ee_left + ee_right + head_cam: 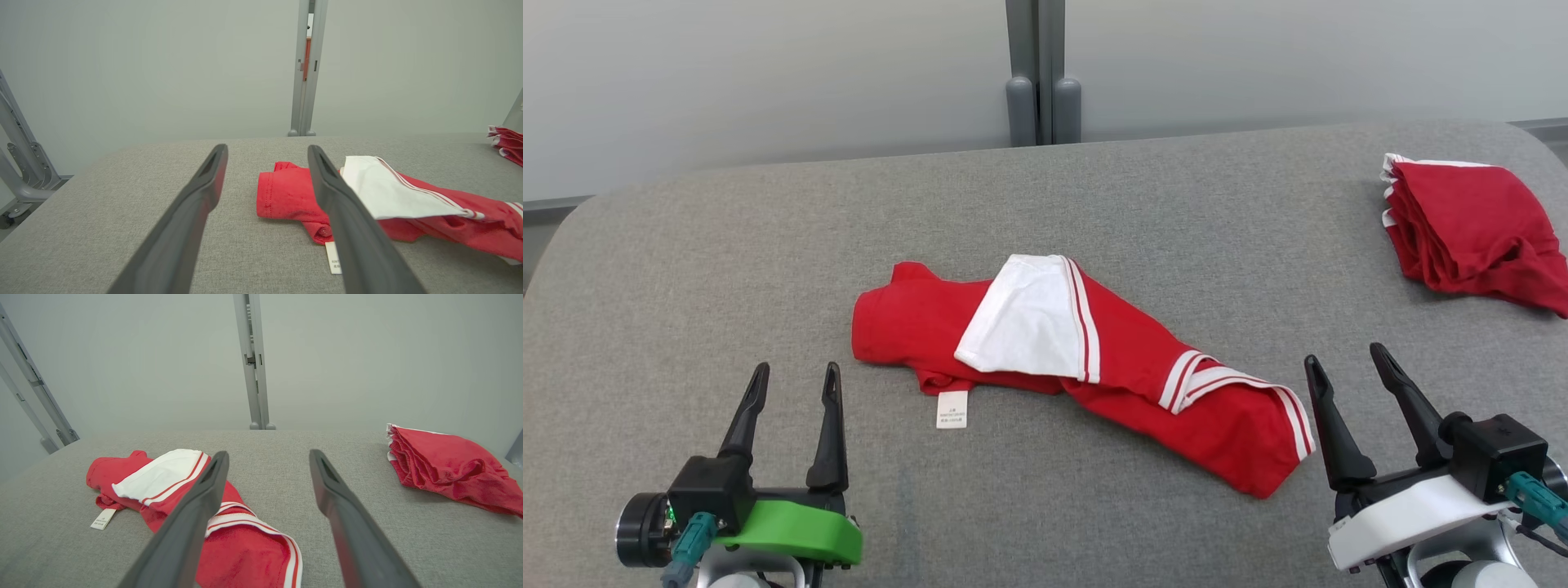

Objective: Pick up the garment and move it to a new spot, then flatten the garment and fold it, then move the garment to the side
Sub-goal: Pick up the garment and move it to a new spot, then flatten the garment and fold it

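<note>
Garment [1143, 367] sits bunched up around the middle of the grey table [768, 245]. It's red with white stripes, and a white panel [1021, 327] is flopped over its upper side. Its long axis runs on a diagonal in the head view. The plain red end points off to the robot's left and a bit farther away. The striped end points to the robot's right and closer in, finishing near the right gripper [1344, 354]. A small white tag [952, 408] pokes out of the near edge and lies flat on the table.

Both grippers are spread wide with nothing between the fingers. The left gripper [796, 369] is on the near left, clear of the cloth, with its fingers aimed toward the far edge. The right one is angled slightly leftward beside the striped end, and it isn't touching the fabric.

Over at the far right there's a separate pile of red cloth [1478, 229] with white trim, well apart from the garment. A grey post [1043, 73] stands behind the table.
</note>
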